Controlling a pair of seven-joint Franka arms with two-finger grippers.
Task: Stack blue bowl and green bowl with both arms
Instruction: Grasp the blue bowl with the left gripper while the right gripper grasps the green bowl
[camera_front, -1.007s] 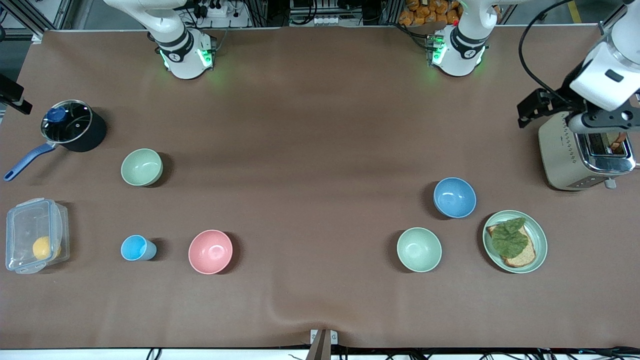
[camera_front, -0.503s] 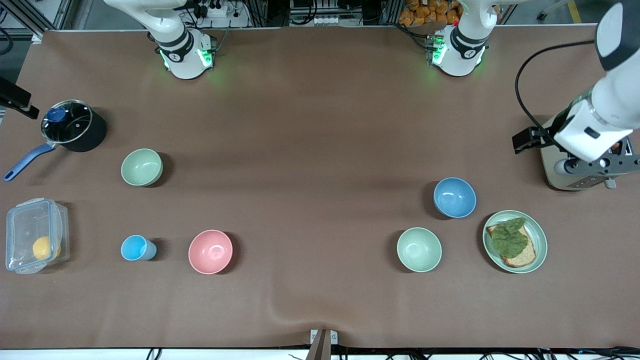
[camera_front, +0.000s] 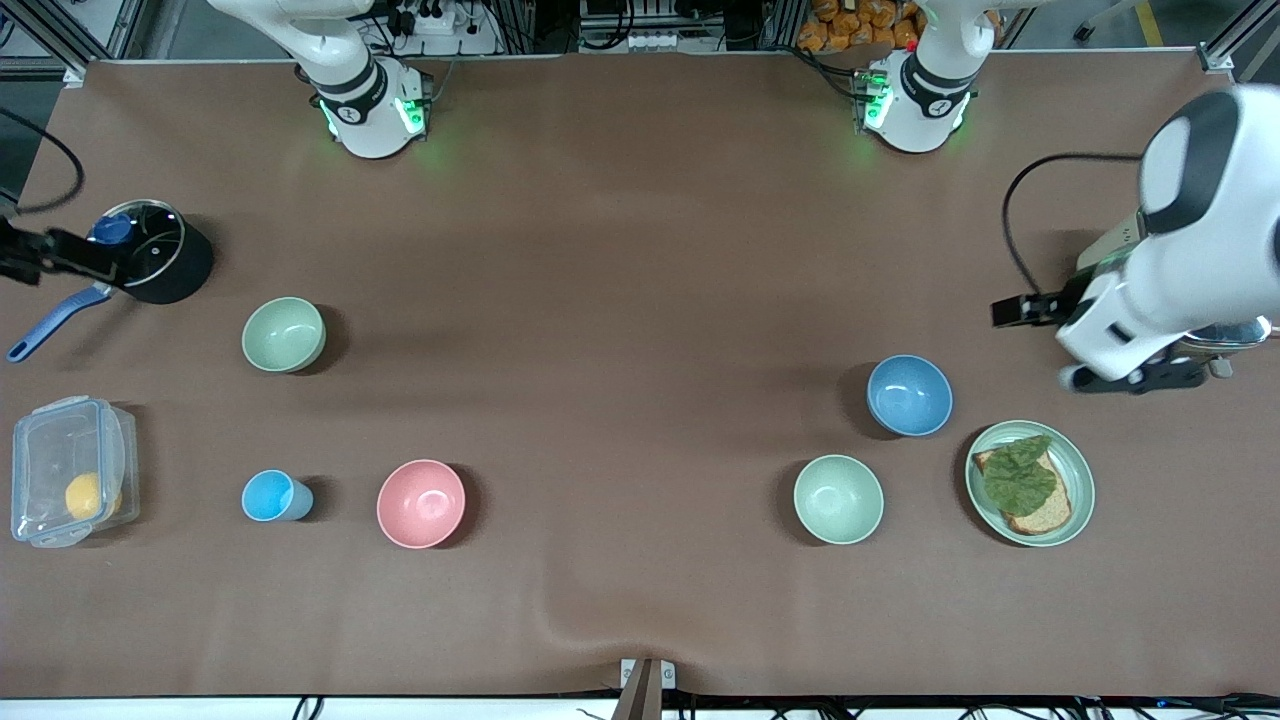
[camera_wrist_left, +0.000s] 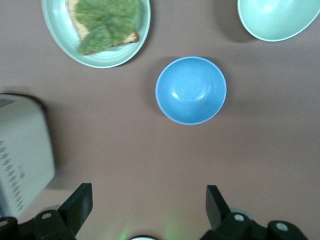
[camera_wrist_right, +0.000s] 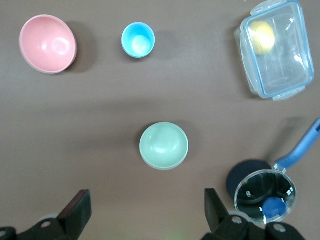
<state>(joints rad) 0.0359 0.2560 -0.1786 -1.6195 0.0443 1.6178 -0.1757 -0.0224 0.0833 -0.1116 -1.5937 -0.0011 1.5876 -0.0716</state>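
Showing no readable labels; blue bowl (camera_front: 909, 396)

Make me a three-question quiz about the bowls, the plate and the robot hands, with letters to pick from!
1. What lies on the green plate?
A. bread with lettuce
B. a lemon
C. a cup

2. How many green bowls stand on the table?
A. one
B. two
C. four

3. How does the left gripper stand?
A. shut on the blue bowl
B. open and empty
C. shut on the plate

Answers:
1 A: bread under lettuce shows there.
2 B: one green bowl beside the blue bowl, another green bowl by the pot.
3 B: its fingers are spread apart above the bowl.
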